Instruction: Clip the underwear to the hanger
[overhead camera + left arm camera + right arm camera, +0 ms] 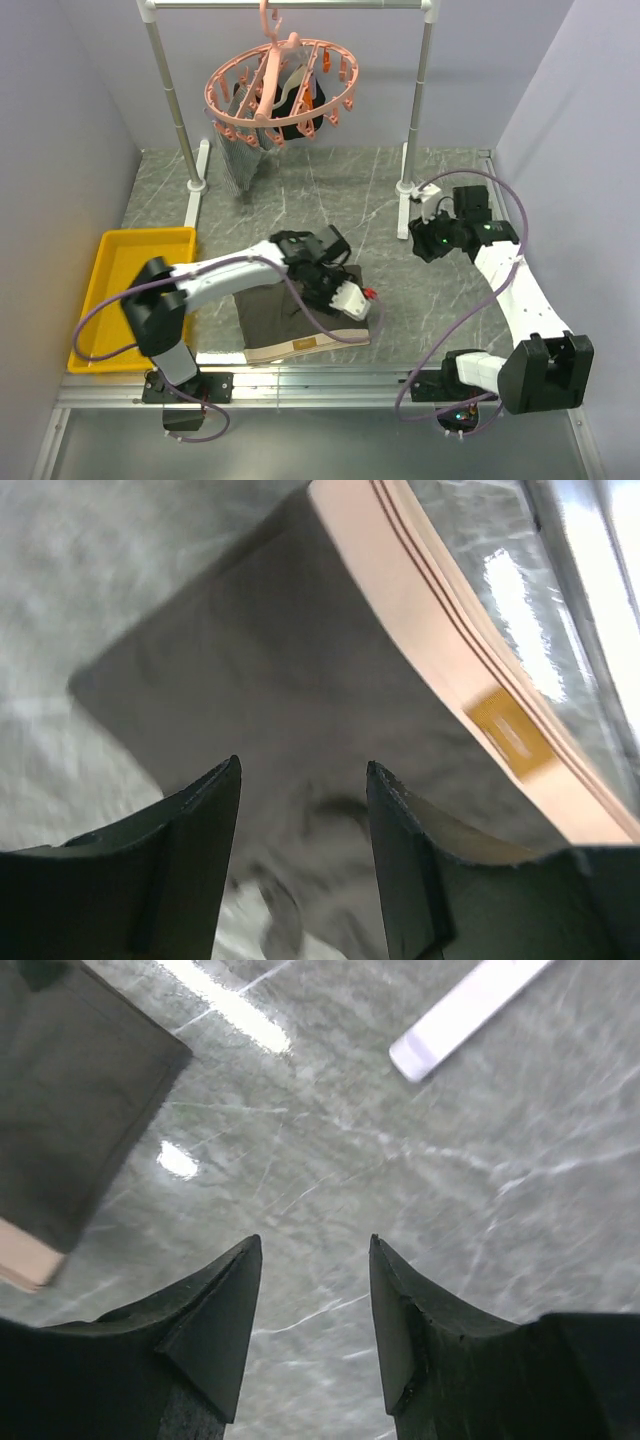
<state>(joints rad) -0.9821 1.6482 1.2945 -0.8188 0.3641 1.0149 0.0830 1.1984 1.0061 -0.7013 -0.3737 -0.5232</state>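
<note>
The underwear [268, 318] lies flat on the table near the front edge, dark grey-brown, with its tan waistband [300, 348] toward the arms. My left gripper [318, 288] hovers low over it, open and empty. In the left wrist view the gripper [305, 763] has its jaws apart above the cloth [280, 660], and the waistband [420, 600] runs at upper right. The salmon-pink hanger [280, 85] hangs from the white rail at the back. My right gripper [422, 240] is open and empty over bare table [314, 1239], right of the underwear [70, 1090].
A yellow tray [150, 235] sits at the left. The white rail stand [180, 125] has feet on the table, and one foot [465, 1005] shows in the right wrist view. A black garment [300, 125] and a light grey patterned cloth [240, 160] hang from the hanger.
</note>
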